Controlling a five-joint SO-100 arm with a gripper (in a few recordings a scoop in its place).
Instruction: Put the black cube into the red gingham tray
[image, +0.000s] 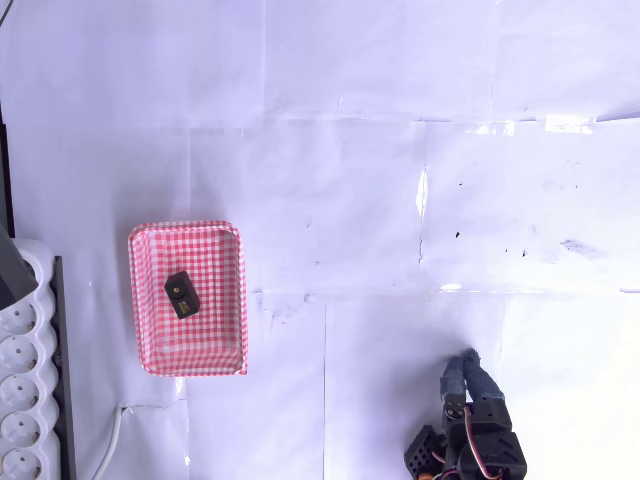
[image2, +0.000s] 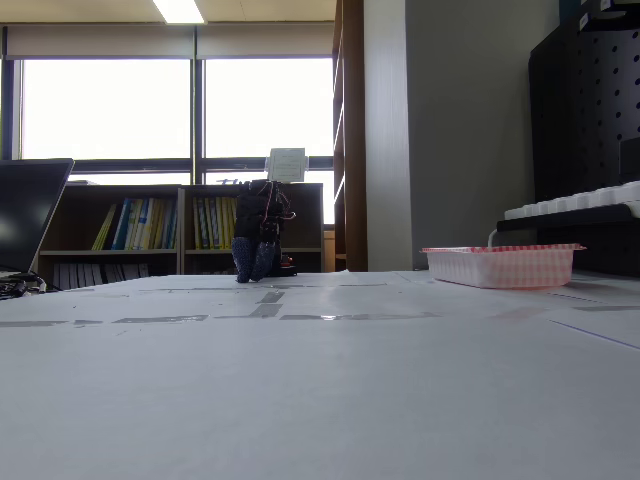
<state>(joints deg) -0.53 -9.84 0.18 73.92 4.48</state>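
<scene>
The black cube (image: 181, 295) is lying inside the red gingham tray (image: 150, 240), a little left of the tray's middle in the overhead view and turned slightly askew to the tray's sides, with a tiny pale mark showing on its top face. The tray is sitting flat on the white paper-covered worktop (image: 360, 200), at the left of the overhead view, just beside a white power strip (image: 22, 380) at the left edge. In the fixed view the tray (image2: 500, 266) is showing side-on at the right, its raised rim hiding the cube.

The arm is sitting folded low at the bottom right of the overhead view, well apart from the tray. Its black body (image: 485, 445) is lying near the lower edge, and the claw (image: 466, 368) with blue-grey padded fingers is pointing up the picture, tips down toward the worktop. The fingers are lying close together with no gap showing between them and nothing held, so the claw is looking closed and empty. In the fixed view the claw (image2: 253, 262) is hanging down at the far side of the worktop, tips touching or nearly touching the surface, in front of bookshelves (image2: 150, 225) and bright windows.
</scene>
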